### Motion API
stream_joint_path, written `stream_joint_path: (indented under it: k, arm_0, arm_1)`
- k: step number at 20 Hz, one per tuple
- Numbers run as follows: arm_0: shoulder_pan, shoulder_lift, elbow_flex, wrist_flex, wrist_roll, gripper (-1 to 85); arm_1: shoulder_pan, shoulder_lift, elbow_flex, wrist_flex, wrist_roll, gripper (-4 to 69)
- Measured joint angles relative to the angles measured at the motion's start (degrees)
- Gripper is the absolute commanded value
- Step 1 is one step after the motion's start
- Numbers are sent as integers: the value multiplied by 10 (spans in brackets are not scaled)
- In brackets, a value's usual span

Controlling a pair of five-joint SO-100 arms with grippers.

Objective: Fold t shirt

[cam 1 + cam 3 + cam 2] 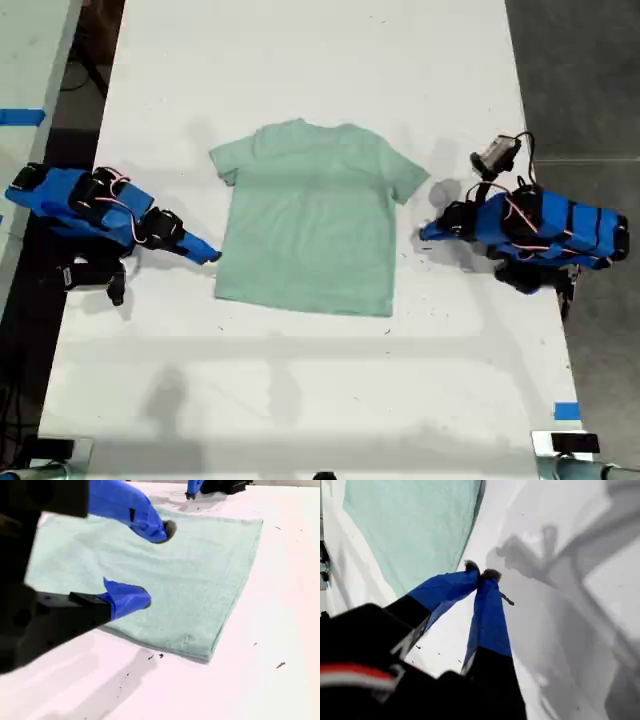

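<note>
The pale mint-green t shirt (310, 215) lies flat on the white table (300, 400), neck toward the far side. My first gripper (425, 235) is at the exterior view's right, just off the sleeve. In the first wrist view it (481, 572) is shut with nothing between its tips, and the t shirt (415, 525) lies beside it. My second gripper (207, 256), at the exterior view's left, is by the shirt's lower side edge. In the second wrist view it (156, 565) stands open over the t shirt (200, 570) near a hem corner, holding nothing.
Both blue arms rest on the table at its side edges. Blue tape (566, 410) marks the near corner at the exterior view's right. More tape (20, 117) sits on a second table at that view's left. Dark floor borders both sides.
</note>
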Motion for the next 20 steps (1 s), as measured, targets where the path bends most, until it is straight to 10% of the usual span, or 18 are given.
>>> stream_joint_path:
  k: [5,10,17,20]
  arm_0:
    - [0,0,0,0,0,173]
    - [0,0,0,0,0,173]
    - [0,0,0,0,0,173]
    - [0,0,0,0,0,173]
  arm_1:
    - [20,-12,-26,45,-4,164]
    - [217,-381,-346,82,-192,307]
    - [381,-807,-470,-121,-334,265]
    - [387,-938,-532,-171,-354,-10]
